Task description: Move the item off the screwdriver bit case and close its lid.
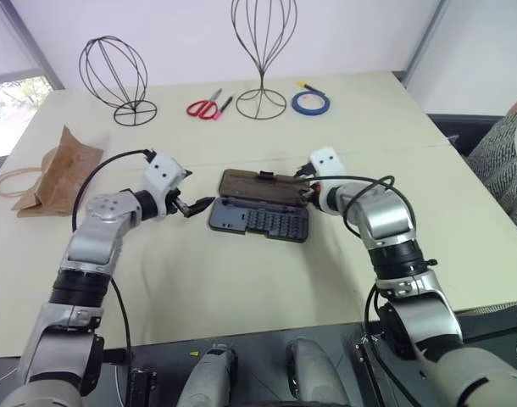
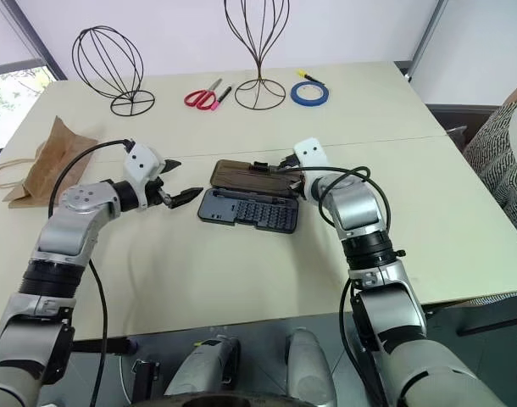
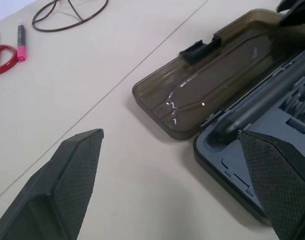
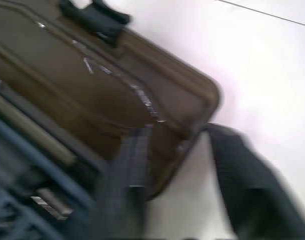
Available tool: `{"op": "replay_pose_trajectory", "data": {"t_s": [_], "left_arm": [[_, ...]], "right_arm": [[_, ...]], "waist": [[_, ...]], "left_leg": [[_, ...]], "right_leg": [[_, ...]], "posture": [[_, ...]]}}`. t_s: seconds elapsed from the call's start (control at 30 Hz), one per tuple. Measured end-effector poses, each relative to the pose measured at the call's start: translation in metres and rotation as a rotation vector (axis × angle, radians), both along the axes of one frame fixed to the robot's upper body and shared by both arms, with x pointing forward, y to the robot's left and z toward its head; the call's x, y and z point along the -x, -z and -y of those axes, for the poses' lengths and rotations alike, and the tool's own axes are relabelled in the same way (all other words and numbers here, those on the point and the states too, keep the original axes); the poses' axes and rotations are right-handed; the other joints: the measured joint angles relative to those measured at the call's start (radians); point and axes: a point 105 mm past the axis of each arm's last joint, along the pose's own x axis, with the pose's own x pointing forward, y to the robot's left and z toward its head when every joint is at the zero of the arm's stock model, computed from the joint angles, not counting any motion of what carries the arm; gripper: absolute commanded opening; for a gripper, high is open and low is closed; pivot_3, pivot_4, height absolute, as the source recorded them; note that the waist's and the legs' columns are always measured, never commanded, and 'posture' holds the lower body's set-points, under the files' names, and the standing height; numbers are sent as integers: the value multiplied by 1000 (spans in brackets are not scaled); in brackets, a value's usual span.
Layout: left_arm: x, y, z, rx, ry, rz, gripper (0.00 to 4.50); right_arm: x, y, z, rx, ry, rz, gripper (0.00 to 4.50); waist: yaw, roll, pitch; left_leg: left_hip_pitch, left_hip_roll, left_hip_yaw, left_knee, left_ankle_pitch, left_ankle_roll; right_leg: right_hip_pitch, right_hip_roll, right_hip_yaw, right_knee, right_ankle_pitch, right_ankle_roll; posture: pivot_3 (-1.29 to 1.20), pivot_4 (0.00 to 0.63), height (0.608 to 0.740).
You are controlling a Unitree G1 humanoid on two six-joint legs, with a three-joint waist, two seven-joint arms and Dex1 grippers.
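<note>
Both of my grippers sit low over the table, flanking the screwdriver bit case. My left gripper hovers just beside the case's left end, jaws spread wide and holding nothing. My right gripper is at the right end of its lid, one finger on either side of the lid's corner; grip not confirmed. That lid lies open flat behind the base. At the table's far left edge rests the item, well apart from the case.
</note>
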Motion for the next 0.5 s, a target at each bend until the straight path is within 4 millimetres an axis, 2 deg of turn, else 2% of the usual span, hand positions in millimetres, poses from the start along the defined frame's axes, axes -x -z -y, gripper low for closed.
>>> {"op": "replay_pose_trajectory", "data": {"t_s": [0.03, 0.3, 0.4, 0.5], "left_arm": [[1, 1, 0, 0, 0, 1, 4500], [2, 0, -2, 4, -15, 9, 4500], [1, -1, -3, 4, -23, 14, 4500], [1, -2, -3, 5, -27, 17, 4500]], "right_arm": [[-2, 1, 2, 2, 13, -3, 3932], [-8, 4, 5, -13, 42, -17, 3932], [-8, 4, 3, -21, 38, -14, 3120], [-10, 4, 6, -16, 56, -6, 1644]], "waist": [[2, 0, 0], [3, 0, 0], [2, 0, 0], [2, 0, 0]], "left_leg": [[0, 0, 0, 0, 0, 0], [-1, 0, -1, -1, 0, 0], [-1, 0, -1, -1, 0, 0], [-1, 0, -1, -1, 0, 0]], "right_leg": [[0, 0, 0, 0, 0, 0], [-1, 0, 0, -1, 0, 0], [-1, 0, 0, -1, 0, 0], [-1, 0, 0, -1, 0, 0]], "posture": [[0, 150, 740], [0, 150, 740], [0, 150, 740], [0, 150, 740]]}}
